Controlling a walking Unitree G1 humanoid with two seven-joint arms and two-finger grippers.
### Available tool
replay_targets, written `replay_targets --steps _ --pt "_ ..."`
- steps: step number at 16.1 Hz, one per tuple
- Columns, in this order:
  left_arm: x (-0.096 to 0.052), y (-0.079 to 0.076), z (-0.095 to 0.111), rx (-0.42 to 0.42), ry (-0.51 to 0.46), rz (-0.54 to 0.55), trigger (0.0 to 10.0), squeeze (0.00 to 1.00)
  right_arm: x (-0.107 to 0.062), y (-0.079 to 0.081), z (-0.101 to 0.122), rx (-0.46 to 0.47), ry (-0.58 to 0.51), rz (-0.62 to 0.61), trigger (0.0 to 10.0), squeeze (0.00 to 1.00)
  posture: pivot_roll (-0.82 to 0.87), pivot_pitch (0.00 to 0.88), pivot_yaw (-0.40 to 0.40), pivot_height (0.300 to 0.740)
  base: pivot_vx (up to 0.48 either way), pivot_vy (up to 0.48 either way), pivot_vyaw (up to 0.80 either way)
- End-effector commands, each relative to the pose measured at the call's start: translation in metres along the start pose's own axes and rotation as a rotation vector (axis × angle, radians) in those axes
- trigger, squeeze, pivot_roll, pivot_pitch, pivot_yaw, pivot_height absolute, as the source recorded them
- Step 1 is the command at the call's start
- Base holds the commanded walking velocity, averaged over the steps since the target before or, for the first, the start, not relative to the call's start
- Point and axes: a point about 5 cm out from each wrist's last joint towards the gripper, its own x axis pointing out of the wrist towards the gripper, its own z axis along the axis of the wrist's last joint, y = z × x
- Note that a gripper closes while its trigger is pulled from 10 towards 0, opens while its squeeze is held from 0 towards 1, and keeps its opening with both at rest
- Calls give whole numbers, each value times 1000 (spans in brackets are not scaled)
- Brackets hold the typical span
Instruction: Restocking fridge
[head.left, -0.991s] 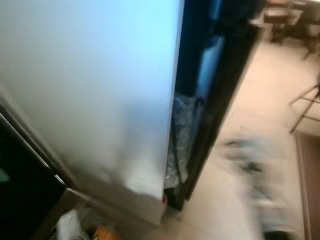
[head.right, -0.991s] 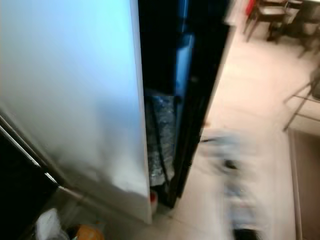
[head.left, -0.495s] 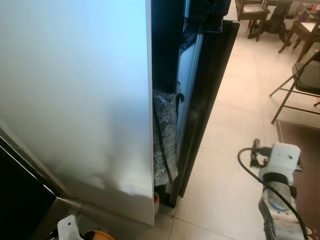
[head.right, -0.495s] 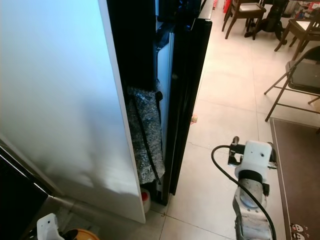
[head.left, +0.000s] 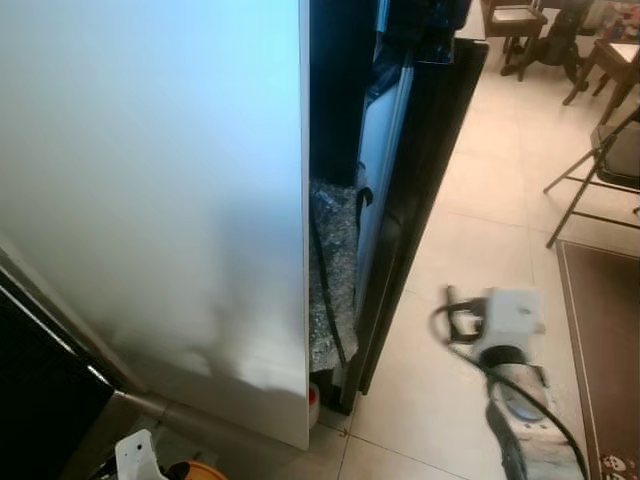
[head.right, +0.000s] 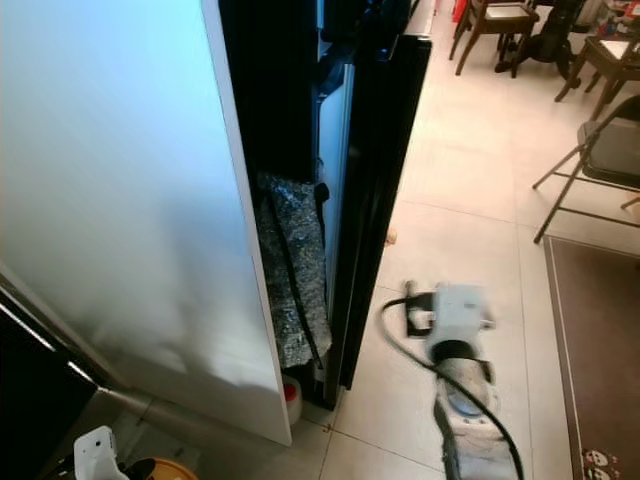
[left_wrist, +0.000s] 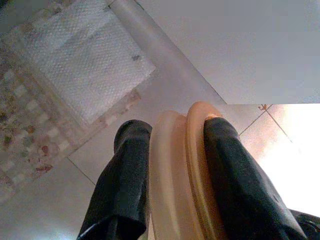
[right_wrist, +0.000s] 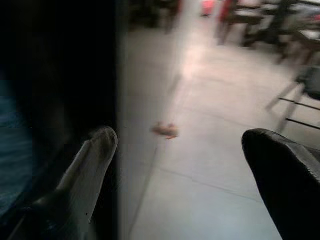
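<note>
Risk: left gripper (left_wrist: 172, 185) clamps pale orange plate-like item (left_wrist: 180, 175) by thin rim only, low near floor; walking jolt could slip it out.
Risk: right gripper (right_wrist: 180, 165), fingers spread wide and empty, close to black fridge door (head.right: 385, 180) edge; swing could knock door or snag black cable (head.right: 295, 290) in gap.
Fridge door ajar; white cabinet side panel (head.left: 150, 180) beside it.
Floor: glossy beige tile (head.right: 460, 210), slippery. Dark rug (head.right: 595, 340) and folding chair (head.right: 595, 160) near, dining chairs beyond.
</note>
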Motion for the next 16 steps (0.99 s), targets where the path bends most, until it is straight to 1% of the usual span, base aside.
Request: replay_targets --steps 1,3,5,7,9,10,11,16 --pt "-1 2 -6 -3 31 8 10000 0 -1 10 8 11 -10 58 10000 0 -222 41 2 740 0 0 0" --pt "-1 2 -6 -5 31 7 10000 0 1 21 12 3 4 118 10000 0 -221 39 2 740 0 0 0" --pt "-1 1 -7 -5 31 8 10000 0 5 25 15 -1 -1 136 10000 0 -221 36 1 740 0 0 0" --pt "-1 1 -6 -6 28 10 10000 0 13 25 22 9 -21 126 10000 0 -223 35 2 740 0 0 0" --pt "0 0 -5 -7 25 9 10000 0 23 35 27 21 -32 191 10000 0 -220 32 5 740 0 0 0" --pt "0 0 -5 -8 24 9 10000 0 25 37 28 24 -31 202 10000 0 -220 32 5 740 0 0 0" --pt "0 0 -4 -7 23 8 10000 0 30 45 31 27 -33 246 10000 0 -221 31 7 740 0 0 0" --pt "0 0 -4 -11 20 9 10000 0 41 57 38 15 -64 271 10000 0 -220 30 7 740 0 0 0"
